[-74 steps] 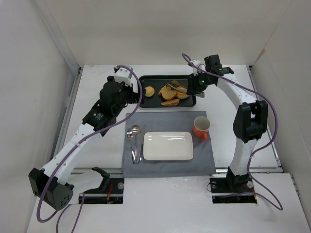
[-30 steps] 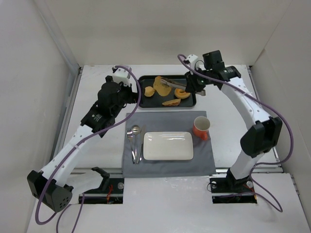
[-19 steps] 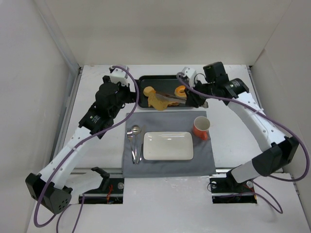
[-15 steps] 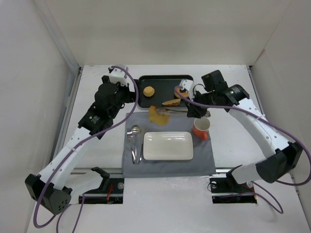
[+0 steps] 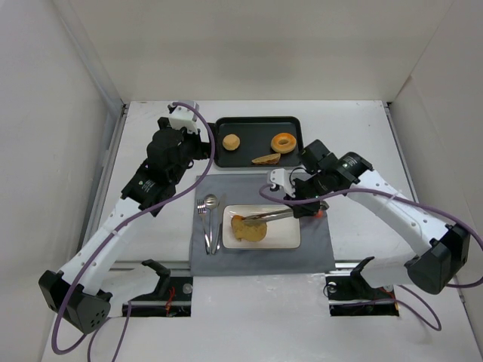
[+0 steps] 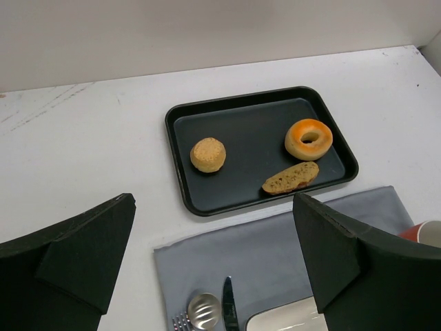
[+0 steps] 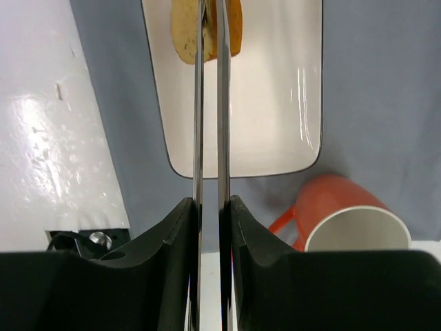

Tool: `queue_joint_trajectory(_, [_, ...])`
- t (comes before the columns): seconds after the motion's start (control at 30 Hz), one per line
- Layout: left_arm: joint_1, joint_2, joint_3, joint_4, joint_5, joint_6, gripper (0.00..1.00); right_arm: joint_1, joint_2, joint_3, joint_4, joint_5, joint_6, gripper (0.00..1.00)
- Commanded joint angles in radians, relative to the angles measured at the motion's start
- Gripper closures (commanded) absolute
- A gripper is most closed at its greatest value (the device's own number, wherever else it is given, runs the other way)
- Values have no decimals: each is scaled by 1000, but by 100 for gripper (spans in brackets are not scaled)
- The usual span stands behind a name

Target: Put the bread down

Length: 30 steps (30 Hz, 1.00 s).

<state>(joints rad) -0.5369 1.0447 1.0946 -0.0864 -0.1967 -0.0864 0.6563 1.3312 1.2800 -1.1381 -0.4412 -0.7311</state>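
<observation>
While the right claw [image 5: 302, 205] squeezes the tongs [image 5: 272, 216] onto the larger bread slice [image 5: 247, 228] at the white plate [image 5: 290, 243], releasing it likely comes next, the half-slice [image 5: 265, 159] waiting on the tray [image 5: 256, 119].

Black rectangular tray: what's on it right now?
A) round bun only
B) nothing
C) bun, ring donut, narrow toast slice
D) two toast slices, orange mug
C: the black tray holds a small round bun, a glazed ring donut and a narrow toasted half-slice.
</observation>
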Motion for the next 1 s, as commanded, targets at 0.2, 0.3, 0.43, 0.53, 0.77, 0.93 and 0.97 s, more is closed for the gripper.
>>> queue_joint_trajectory(0.2, [0, -18, 5, 56, -14, 10, 3, 3, -21, -70, 118, 170, -17, 74])
queue_joint_trajectory(0.3, [0, -18, 5, 56, -14, 10, 3, 3, -30, -82, 118, 179, -8, 64])
queue_joint_trajectory(0.43, [0, -18, 5, 56, -14, 10, 3, 3, -40, -82, 118, 159, -8, 55])
queue_joint_trajectory(0.53, [0, -18, 5, 56, -14, 10, 3, 3, -50, -82, 118, 139, -8, 52])
queue_joint_trajectory(0.77, [0, -18, 5, 56, -14, 10, 3, 3, -93, -22, 98, 118, -8, 50])
queue_joint_trajectory(0.93, [0, -18, 5, 56, -14, 10, 3, 3, -130, 62, 98, 108, 21, 50])
queue_joint_trajectory(0.97, [0, -18, 5, 56, -14, 10, 3, 3, -142, 88, 98, 108, 21, 50])
